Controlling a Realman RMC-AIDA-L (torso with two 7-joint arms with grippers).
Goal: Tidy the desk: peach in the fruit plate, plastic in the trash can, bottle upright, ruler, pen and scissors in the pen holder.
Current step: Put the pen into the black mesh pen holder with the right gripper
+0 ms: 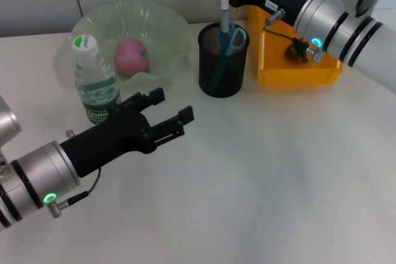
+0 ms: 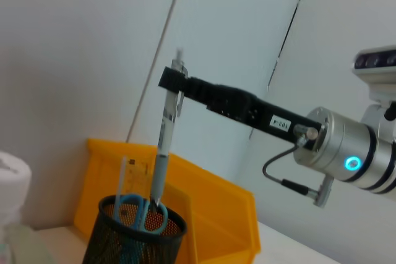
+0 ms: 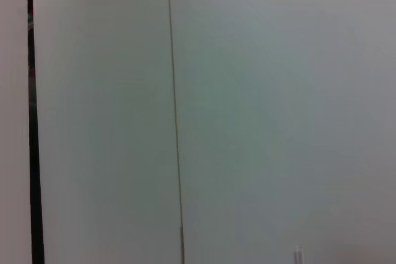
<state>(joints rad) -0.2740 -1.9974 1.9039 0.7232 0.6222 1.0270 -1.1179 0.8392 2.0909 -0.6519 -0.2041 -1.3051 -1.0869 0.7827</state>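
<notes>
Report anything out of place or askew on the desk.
Nothing stands out. The peach lies in the fruit plate, the bottle stands upright, and the right gripper holds the pen over the pen holder.

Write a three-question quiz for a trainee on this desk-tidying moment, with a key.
1. True or false: the peach lies in the fruit plate.
2. What does the right gripper hold? A) ruler B) pen C) scissors
3. Fill in: the bottle stands ____ beside the fruit plate.

Key:
1. True.
2. B: the pen, held upright with its tip in the pen holder, next to the scissors. The left gripper is open over the desk.
3. Upright.
</notes>
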